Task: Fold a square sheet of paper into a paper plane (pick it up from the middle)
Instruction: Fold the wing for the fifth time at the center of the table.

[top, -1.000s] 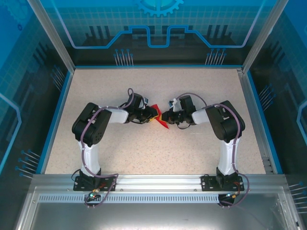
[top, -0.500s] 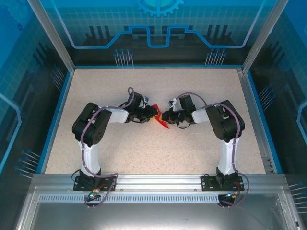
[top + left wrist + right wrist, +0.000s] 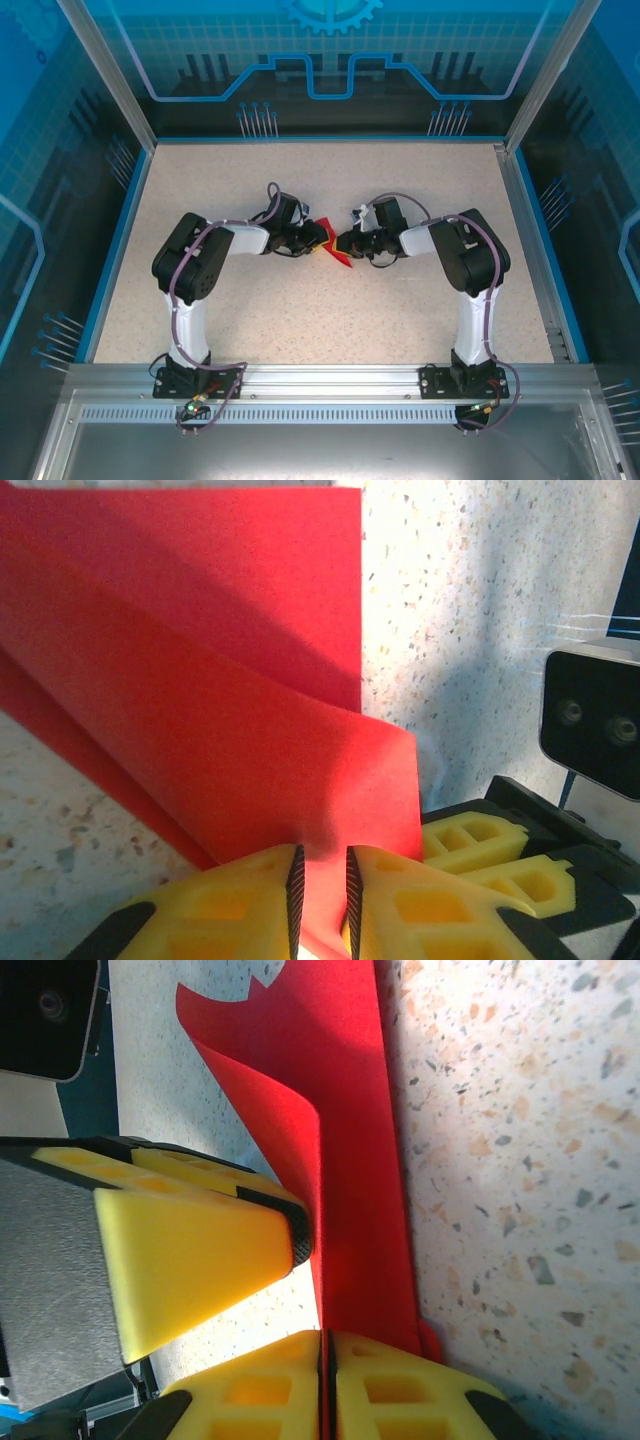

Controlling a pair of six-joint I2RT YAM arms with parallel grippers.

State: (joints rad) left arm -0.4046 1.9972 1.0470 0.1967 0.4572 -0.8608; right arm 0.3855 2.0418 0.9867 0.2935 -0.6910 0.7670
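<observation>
- near the middle of the speckled beige counter [image 3: 300, 310], well apart from all its edges, the thin bright red square sheet of paper [image 3: 339, 257] sits between the tips of the two arms, partly lifted off the surface.
- the left end effector [image 3: 322, 239] is part open around a curled-over flap of the sheet. in its wrist view the red layer [image 3: 200, 680] runs down between the two ridged pads [image 3: 296, 880], which stand a little apart.
- the right end effector [image 3: 341, 243] has its yellow fingers pressed together. in its wrist view a straight edge of the sheet [image 3: 350, 1140] is pinched in the seam between them.
- over the last second very little has changed from above: both arms sit almost where they were and the sheet has not travelled across the counter.
- the one change is that the left end effector has drawn its jaws a touch closer around the flap, while the right one has kept its pinch.
- my reading is that the grip is being closed before the flap is carried over.
- the flap bends in a soft curve and is not creased flat, so this fold looks unfinished, and no dart shape is there yet.
- the two tips are just beside each other, so a pull by either arm could slip or tear the thin paper.
</observation>
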